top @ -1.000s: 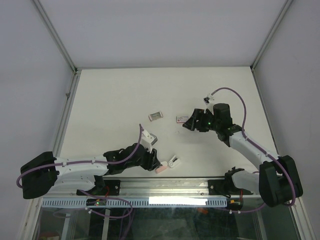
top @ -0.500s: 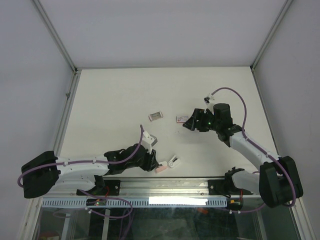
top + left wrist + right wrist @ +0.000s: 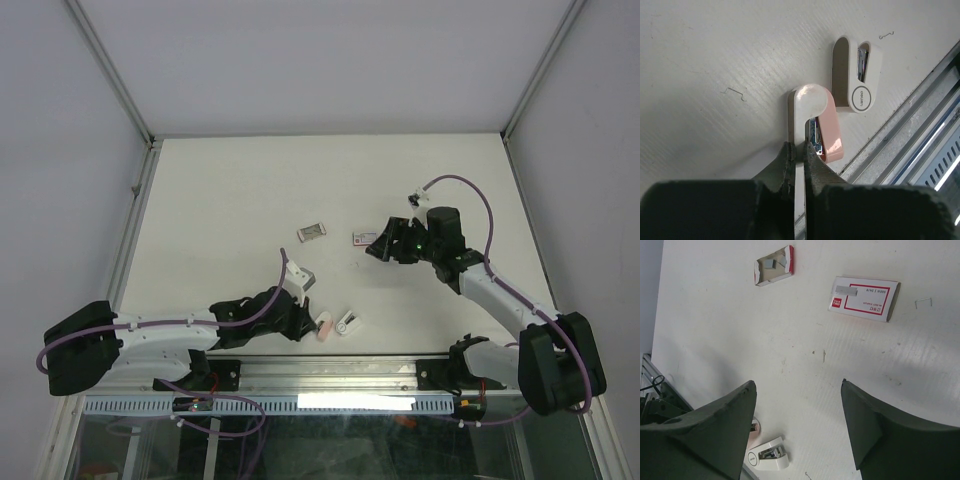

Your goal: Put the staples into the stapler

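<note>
One change: left hand (image 3: 799, 150) just clamped shut on the stapler (image 3: 809, 100) at the tabletop's (image 3: 220, 200) six o'clock edge, likely steadying it for loading; right hand (image 3: 798, 385) open near staples (image 3: 864, 298).

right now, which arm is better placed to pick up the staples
Right. The right gripper is open, holds nothing, and hangs near the staple box. The left gripper is busy, shut on the stapler, and is farther from the box.
</note>
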Controlling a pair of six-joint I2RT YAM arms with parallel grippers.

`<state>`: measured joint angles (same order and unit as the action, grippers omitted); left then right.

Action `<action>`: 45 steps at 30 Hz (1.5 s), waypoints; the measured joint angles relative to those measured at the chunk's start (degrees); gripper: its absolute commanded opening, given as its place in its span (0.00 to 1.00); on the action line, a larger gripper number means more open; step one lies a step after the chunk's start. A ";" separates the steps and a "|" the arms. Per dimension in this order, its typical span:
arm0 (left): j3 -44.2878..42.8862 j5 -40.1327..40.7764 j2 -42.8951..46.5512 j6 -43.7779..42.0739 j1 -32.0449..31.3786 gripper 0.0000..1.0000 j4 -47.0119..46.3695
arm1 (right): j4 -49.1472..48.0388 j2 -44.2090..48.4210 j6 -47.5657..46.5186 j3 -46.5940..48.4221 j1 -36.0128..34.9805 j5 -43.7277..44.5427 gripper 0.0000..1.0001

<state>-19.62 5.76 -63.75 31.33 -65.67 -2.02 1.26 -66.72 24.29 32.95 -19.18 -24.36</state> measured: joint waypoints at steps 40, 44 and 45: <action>2.73 -10.64 -2.34 27.23 14.40 0.00 -16.48 | -12.63 -10.27 19.17 -3.41 -19.89 -6.95 0.70; 2.86 -10.58 -1.14 27.52 14.78 0.00 -17.31 | -12.79 -10.93 21.18 -3.41 -20.87 -6.32 0.62; 2.99 -10.56 -0.76 27.56 14.78 0.00 -17.57 | -12.81 -10.95 21.62 -3.41 -21.09 -6.21 0.60</action>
<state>-16.62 -4.80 -64.51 58.89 -50.89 -19.59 -11.55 -77.67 45.91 29.54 -40.27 -30.57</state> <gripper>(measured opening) 0.038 0.650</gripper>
